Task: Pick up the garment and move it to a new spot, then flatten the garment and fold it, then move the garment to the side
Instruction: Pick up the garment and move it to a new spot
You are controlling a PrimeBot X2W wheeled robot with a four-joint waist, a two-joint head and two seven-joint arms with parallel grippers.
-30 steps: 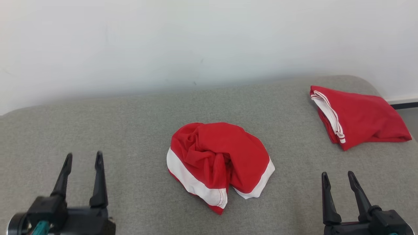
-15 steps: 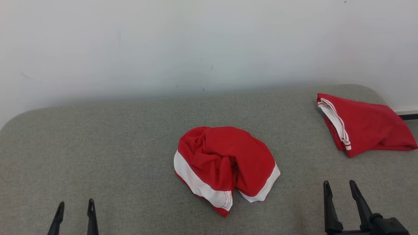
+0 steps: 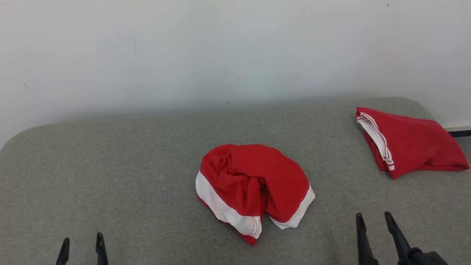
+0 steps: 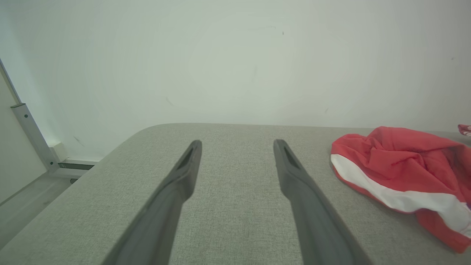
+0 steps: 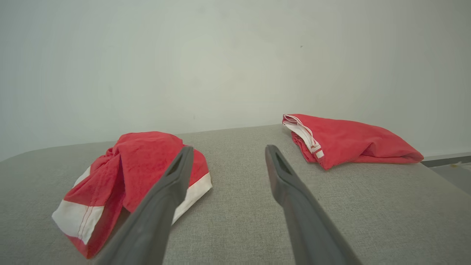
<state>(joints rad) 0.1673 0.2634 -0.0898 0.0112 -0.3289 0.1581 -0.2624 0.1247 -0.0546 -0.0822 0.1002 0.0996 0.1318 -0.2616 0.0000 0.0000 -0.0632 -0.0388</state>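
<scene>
While the left claw (image 3: pixel 82 239) and right claw (image 3: pixel 373 215) both stand released and empty, the crumpled red-and-white cloth garment (image 3: pixel 254 191) lies mid grey fabric-covered desk (image 3: pixel 147 165), nearer the right one, ahead and leftward.

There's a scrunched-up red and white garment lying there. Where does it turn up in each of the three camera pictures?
Head view: the crumpled garment lies in the middle, a little below centre.
Left wrist view: crumpled garment at the right edge.
Right wrist view: crumpled garment at the lower left.
Shared landmark: the folded red garment, off to its right in the head and right wrist views.
</scene>
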